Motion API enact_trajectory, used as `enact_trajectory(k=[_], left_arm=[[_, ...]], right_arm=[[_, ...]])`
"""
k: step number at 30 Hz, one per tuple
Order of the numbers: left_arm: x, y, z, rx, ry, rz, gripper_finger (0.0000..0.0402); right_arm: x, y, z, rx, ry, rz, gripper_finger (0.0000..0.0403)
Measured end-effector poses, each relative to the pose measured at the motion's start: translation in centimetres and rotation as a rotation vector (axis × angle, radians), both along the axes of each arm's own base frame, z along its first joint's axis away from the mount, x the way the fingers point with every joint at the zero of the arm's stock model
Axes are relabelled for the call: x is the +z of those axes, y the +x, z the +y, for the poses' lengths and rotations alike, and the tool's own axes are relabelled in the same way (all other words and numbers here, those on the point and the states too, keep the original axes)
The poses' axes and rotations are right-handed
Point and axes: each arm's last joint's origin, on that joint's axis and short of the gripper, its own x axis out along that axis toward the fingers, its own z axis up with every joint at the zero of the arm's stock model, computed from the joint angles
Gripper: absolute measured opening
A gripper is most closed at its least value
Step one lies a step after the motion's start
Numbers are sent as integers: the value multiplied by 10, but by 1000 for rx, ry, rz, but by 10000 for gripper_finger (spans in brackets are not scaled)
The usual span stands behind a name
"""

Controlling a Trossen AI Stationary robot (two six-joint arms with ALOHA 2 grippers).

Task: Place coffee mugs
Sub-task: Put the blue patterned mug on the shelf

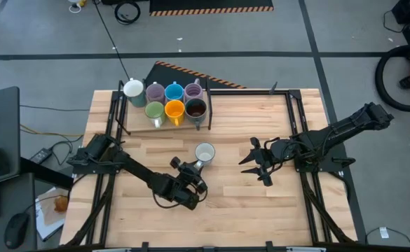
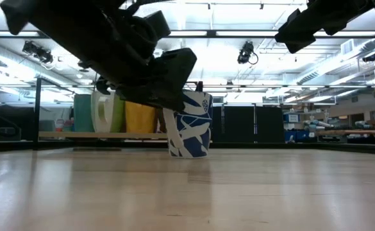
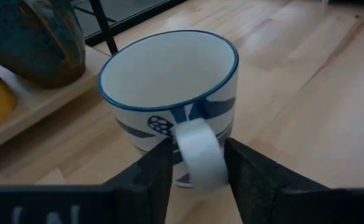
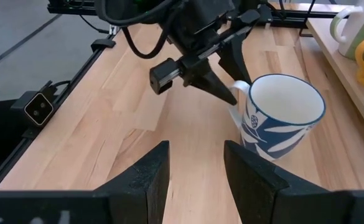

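A white mug with blue leaf pattern [image 1: 205,152] stands upright on the wooden table near its middle, handle toward the near side. My left gripper [image 1: 196,166] reaches it from the near left and is shut on that handle; the right wrist view shows the same mug [image 4: 280,118]. Several other mugs (white, lilac, blue, green, orange, brown) [image 1: 168,101] stand in two rows on a wooden tray at the far left. My right gripper [image 1: 255,161] hovers open to the right of the patterned mug, nothing between its fingers [image 4: 194,171]. My left gripper pinches the mug's white loop handle [image 3: 197,146] between its two fingers [image 3: 154,177], one on each flat side of the loop. The fingers come from the table's near side, slanting a little downward. The mug stands upright with its base on the table [image 2: 190,154].
The tray's edge [image 3: 38,102] lies just beyond the patterned mug on its far-left side. Black frame bars [image 1: 292,115] run along the table's left and right sides. Bare wood [image 1: 261,203] lies near and to the right.
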Motion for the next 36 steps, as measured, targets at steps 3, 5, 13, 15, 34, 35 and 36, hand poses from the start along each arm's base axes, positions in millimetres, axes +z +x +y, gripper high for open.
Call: enact_trajectory(k=[3,5,13,15,34,35,36], left_arm=[[0,0,0,-3,12,11,124],[2,-1,0,-5,11,13,107],[6,-6,-3,-18,19,29,74],[8,-8,-3,-11,4,24,75],[96,-68,17,66,-34,-36,77],[102,-70,18,57,-37,-45,77],[108,-72,19,48,-39,-52,77]], right_arm=[[0,0,0,-1,-2,0,158],[0,0,0,-1,-2,0,158],[0,-1,2,2,3,5,158],[0,-1,2,7,3,5,158],[0,-1,3,8,2,2,158],[0,-1,3,9,-1,0,158],[0,-1,3,10,0,-3,158]])
